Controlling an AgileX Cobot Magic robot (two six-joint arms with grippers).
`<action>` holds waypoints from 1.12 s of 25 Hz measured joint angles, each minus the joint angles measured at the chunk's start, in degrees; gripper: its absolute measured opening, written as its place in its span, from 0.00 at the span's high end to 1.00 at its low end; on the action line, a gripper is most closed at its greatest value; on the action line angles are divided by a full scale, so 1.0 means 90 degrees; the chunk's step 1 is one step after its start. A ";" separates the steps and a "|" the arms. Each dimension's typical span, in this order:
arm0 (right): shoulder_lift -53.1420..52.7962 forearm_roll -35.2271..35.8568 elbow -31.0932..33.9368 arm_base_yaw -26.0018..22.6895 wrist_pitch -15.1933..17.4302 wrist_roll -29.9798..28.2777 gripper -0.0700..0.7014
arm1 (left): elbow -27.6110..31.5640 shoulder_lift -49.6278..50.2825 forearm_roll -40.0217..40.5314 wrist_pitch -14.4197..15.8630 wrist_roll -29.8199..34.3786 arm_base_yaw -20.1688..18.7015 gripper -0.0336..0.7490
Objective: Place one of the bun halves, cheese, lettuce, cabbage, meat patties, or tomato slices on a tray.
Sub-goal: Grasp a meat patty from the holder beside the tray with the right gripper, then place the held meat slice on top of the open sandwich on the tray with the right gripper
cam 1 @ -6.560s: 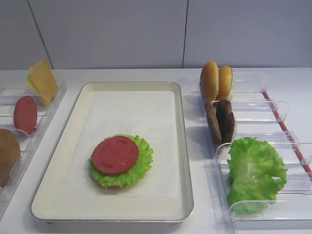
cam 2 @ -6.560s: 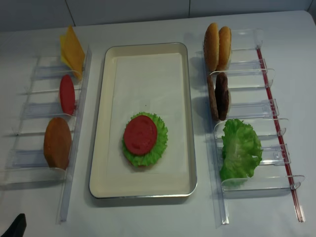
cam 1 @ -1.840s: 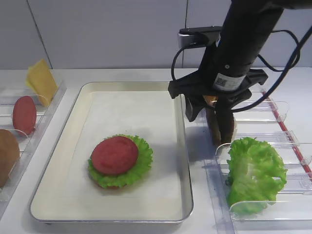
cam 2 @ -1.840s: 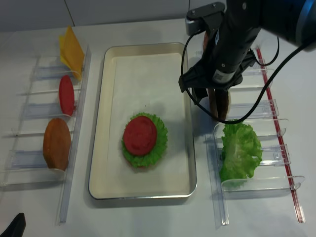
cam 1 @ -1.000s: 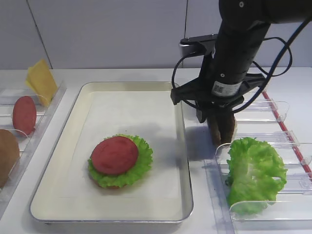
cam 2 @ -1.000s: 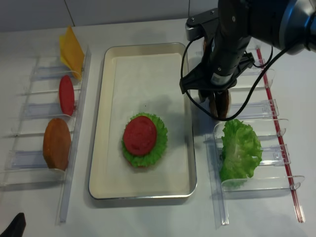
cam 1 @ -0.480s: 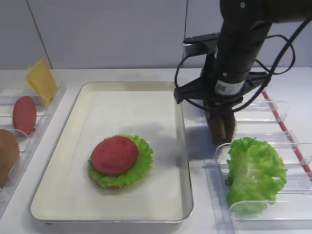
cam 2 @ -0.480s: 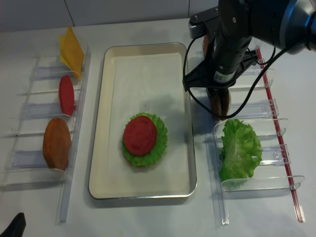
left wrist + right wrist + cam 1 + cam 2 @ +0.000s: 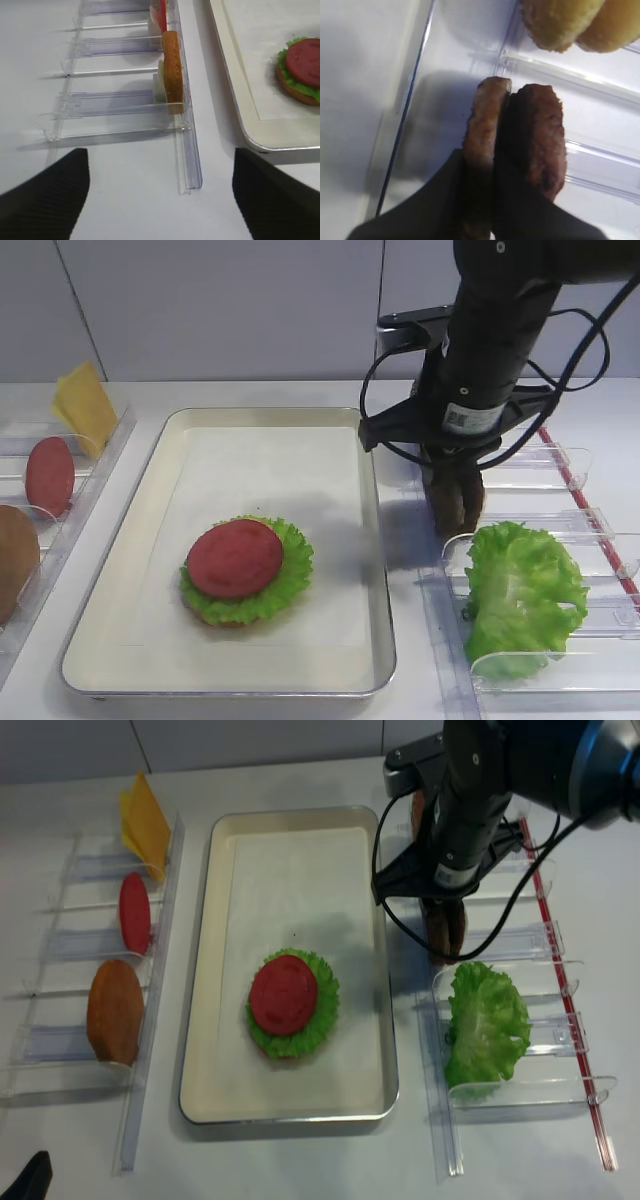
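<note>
Pinching one of two patties [image 9: 482,125] in the bins at the tray's [image 9: 378,570] three o'clock, the right gripper [image 9: 492,200] is closed; only the wrist view shows this grip.

Having entered the scene and descended over the right-hand bins, the right claw [image 9: 487,200] is now pinching shut on the left of the two standing meat patties [image 9: 482,130], its fingers no longer spread.
</note>
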 joint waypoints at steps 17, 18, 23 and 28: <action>-0.0608 0.0027 -0.0437 0.0417 0.0295 0.0068 0.73 | 0.0000 0.0000 0.0000 0.0000 0.0000 0.0000 0.26; -0.0608 -0.0016 -0.0440 0.0490 0.0307 0.0100 0.73 | 0.0000 0.0000 0.0000 0.0000 0.0000 0.0000 0.26; -0.0675 -0.0406 -0.0440 0.0878 0.0475 0.0311 0.73 | 0.0000 0.0000 0.0000 0.0000 0.0000 0.0000 0.26; -0.1079 -0.0743 -0.0440 0.0997 0.0744 0.0469 0.73 | 0.0000 0.0000 0.0000 0.0000 0.0000 0.0000 0.26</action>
